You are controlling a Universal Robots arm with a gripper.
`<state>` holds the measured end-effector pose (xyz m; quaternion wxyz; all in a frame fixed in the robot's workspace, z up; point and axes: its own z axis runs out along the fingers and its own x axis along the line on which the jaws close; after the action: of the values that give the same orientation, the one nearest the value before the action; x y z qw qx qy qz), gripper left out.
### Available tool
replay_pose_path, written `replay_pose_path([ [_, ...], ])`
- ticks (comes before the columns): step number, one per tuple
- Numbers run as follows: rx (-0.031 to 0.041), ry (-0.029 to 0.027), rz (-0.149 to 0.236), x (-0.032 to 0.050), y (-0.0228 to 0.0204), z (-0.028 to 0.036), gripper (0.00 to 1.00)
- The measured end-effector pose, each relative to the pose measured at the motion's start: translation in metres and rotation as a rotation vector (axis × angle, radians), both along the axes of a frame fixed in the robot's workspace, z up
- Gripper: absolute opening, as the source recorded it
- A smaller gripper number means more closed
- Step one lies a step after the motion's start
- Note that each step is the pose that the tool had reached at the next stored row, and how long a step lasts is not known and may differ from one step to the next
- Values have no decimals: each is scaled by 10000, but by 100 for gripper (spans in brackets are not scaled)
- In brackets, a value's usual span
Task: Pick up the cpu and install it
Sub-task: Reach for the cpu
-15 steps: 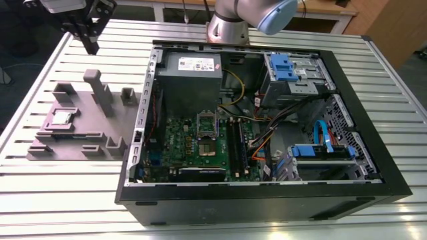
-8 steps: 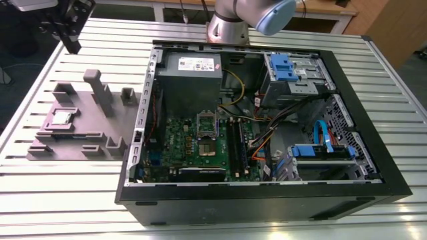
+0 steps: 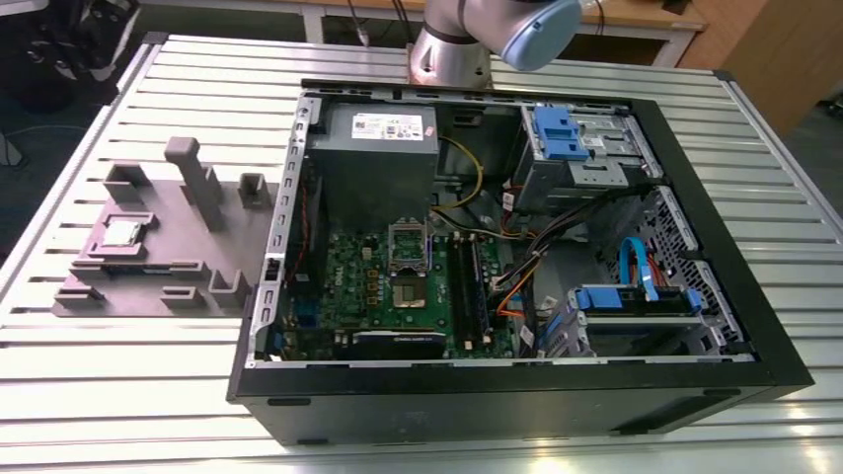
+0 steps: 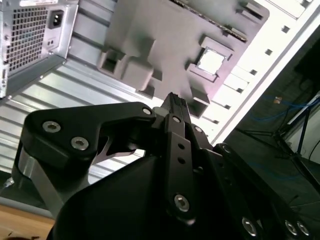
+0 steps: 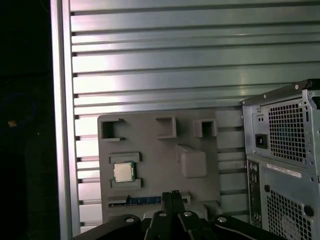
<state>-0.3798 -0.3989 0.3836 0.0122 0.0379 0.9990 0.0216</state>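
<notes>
The cpu [image 3: 125, 232] is a small square chip with a shiny metal top. It lies flat in a recess of the grey fixture block [image 3: 197, 257], on the table at the exterior view's left of the open computer case [image 3: 712, 197]. Both wrist views look down from high above on the cpu [image 5: 123, 172] [image 4: 211, 61] in the fixture [image 5: 160, 150] [image 4: 150, 45]. My gripper [image 5: 172, 194] [image 4: 173, 100] hangs well above the fixture, apart from the chip. Its fingers are shut with nothing between them. On the green motherboard, the socket [image 3: 411, 259] stands uncovered.
A long memory stick [image 5: 145, 200] lies in a fixture slot near the cpu. The case's rear with its vent grilles [image 5: 287, 130] rises beside the fixture. Drive cages with blue latches [image 3: 560, 138] and loose cables [image 3: 527, 267] fill the case. My arm's base [image 3: 455, 49] stands behind it.
</notes>
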Motion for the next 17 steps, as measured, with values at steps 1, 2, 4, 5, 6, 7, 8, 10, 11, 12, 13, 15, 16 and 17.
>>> replay_pose_path([
  [1,1,-1,1,-49,0,-2,11],
  [2,0,-1,1,-94,0,-3,11],
  [4,0,-1,1,-184,0,-6,11],
  [5,1,-1,0,-229,0,-7,11],
  [6,1,0,0,-274,0,-9,11],
  [7,1,-2,0,-320,0,-11,11],
  [8,1,-1,0,-365,0,-12,11],
  [10,0,0,1,-458,0,-14,11],
  [11,1,-1,1,-503,0,-17,11],
  [12,1,-1,0,-548,0,-18,11],
  [13,0,1,0,-593,0,-19,11],
  [15,1,6,0,-683,0,-24,11],
  [16,0,14,1,-731,0,-24,11],
  [17,1,20,1,-769,0,-25,11],
])
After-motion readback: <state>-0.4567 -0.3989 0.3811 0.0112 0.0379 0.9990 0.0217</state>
